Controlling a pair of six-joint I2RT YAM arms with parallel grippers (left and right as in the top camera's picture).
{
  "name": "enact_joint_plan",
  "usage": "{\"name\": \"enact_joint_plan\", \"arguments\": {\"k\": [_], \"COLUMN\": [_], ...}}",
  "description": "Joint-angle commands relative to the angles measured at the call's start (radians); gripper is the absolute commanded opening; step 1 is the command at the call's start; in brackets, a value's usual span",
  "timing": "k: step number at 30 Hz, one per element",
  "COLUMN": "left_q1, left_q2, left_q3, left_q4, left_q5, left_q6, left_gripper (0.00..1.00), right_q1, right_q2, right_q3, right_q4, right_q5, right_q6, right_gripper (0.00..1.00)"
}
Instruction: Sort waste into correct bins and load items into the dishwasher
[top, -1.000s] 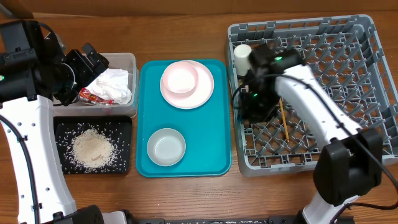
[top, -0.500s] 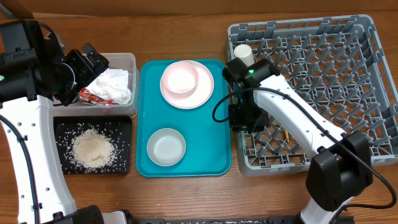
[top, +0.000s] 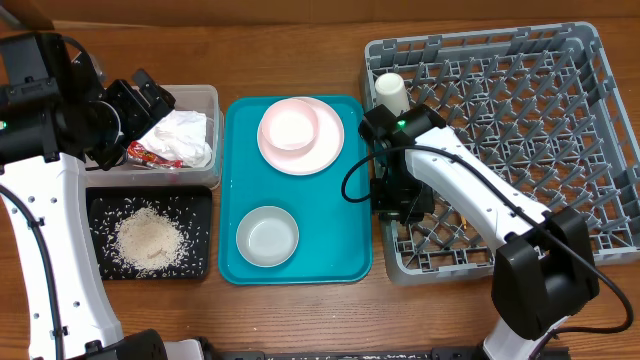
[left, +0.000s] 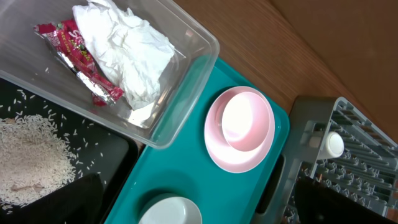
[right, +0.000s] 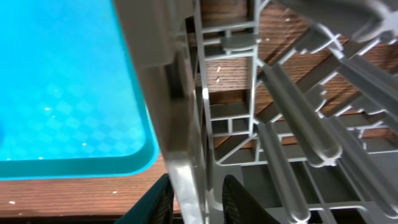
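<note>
My right gripper (top: 397, 202) straddles the left wall of the dishwasher (top: 560, 120). In the right wrist view its fingers (right: 163, 198) sit either side of that grey wall and press on it. A white cup (top: 389, 89) stands in the rack's far-left corner. The chopsticks are hidden under my right arm. The pink plate (top: 322, 150) carries a pale bowl (top: 290, 125), and a second bowl (top: 267, 236) sits lower down. My left gripper (top: 150, 100) hangs open over the clear tub (top: 207, 96), which holds the napkin (top: 187, 135) and red wrapper (top: 148, 153). Rice (top: 150, 238) lies in the black tray (top: 200, 268).
The plate and both bowls rest on a teal serving tray (top: 345, 240) between the bins and the rack. The rack's peg floor fills the right side. Bare wooden table shows along the front edge and behind the tub.
My right arm has shifted a little towards the front at the rack's left wall, and its jaws have narrowed around that wall. The left arm has not moved.
</note>
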Motion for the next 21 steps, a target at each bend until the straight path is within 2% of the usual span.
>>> {"name": "enact_joint_plan", "arguments": {"k": [1,5,21], "left_q1": [-0.002,-0.002,-0.002], "left_q2": [-0.016,-0.016,-0.016], "left_q3": [0.021,0.021,0.021], "left_q4": [0.002,0.001,0.002], "left_q5": [0.007,0.007,0.007], "left_q6": [0.0,0.0,0.0], "left_gripper": [1.0,1.0,1.0], "right_q1": [0.001,0.001,0.001], "right_q2": [0.002,0.002,0.002], "right_q3": [-0.007,-0.007,-0.007], "right_q4": [0.005,0.005,0.012], "right_q5": [-0.036,-0.066,-0.164], "right_q6": [0.01,0.01,0.01], "right_gripper": [0.23,0.15,0.15]}}
